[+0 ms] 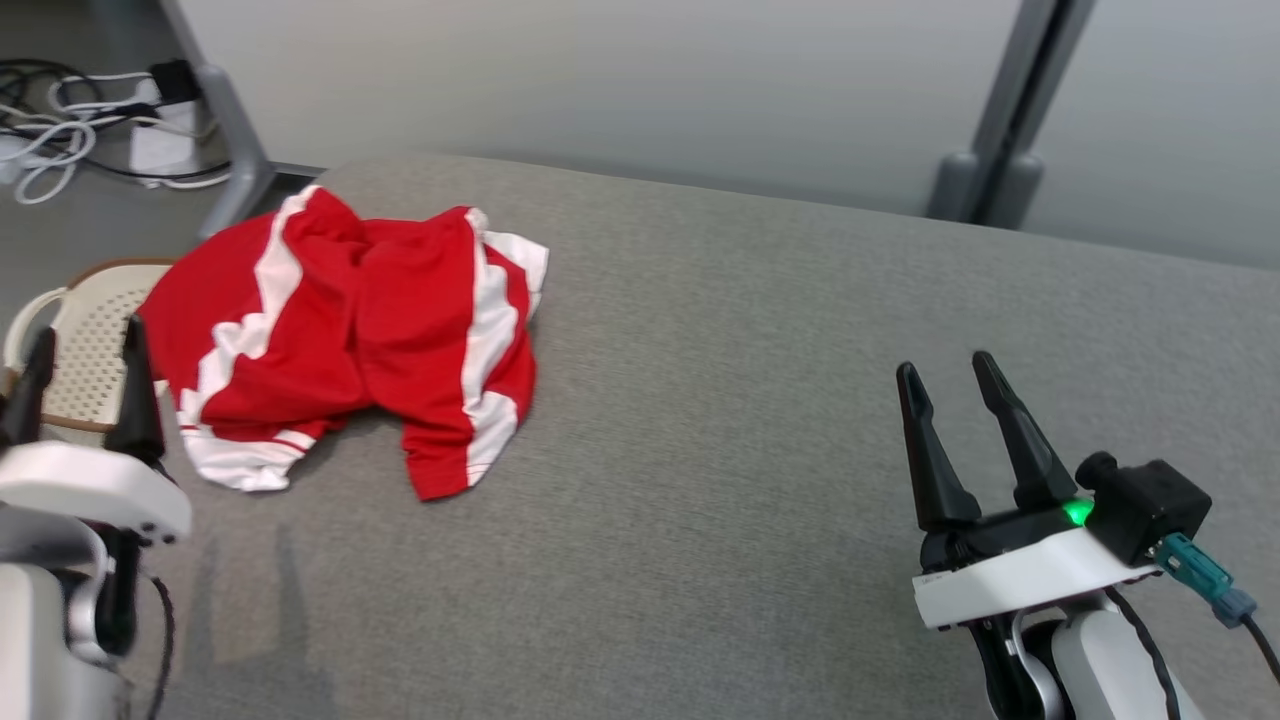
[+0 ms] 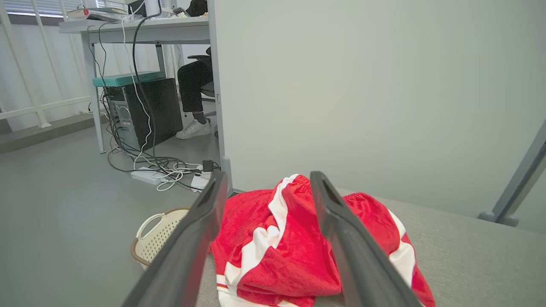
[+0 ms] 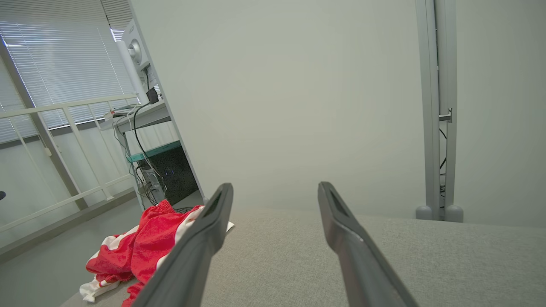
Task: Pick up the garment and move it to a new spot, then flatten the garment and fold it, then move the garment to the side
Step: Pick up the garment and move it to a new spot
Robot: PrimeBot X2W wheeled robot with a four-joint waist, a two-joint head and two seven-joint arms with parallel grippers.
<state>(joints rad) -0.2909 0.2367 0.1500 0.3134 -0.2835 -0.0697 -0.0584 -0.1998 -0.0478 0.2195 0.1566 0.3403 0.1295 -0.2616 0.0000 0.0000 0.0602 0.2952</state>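
I'm watching the garment (image 1: 350, 320), a pair of red shorts with white side stripes, lying crumpled at about ten o'clock in the head view. It is sitting on the far left corner of the grey cloth-covered counter (image 1: 760, 400). Its gathered waistband is pointing toward twelve o'clock and its two leg hems are pointing toward six o'clock, at me. Its long axis is therefore running twelve-to-six, though the bunching is leaving it nearly as wide as it is long. Its left side is lying along the counter's left edge, just beside a cream perforated basket (image 1: 95, 300) below. My left fingers (image 1: 135, 390) are standing spread and empty at eight o'clock, near the garment's near-left hem and aiming toward twelve; in the left wrist view the red cloth is showing between them. My right fingers (image 1: 1020, 440) are also standing spread and gripping nothing, hovering at four o'clock over bare counter, well apart from the garment.
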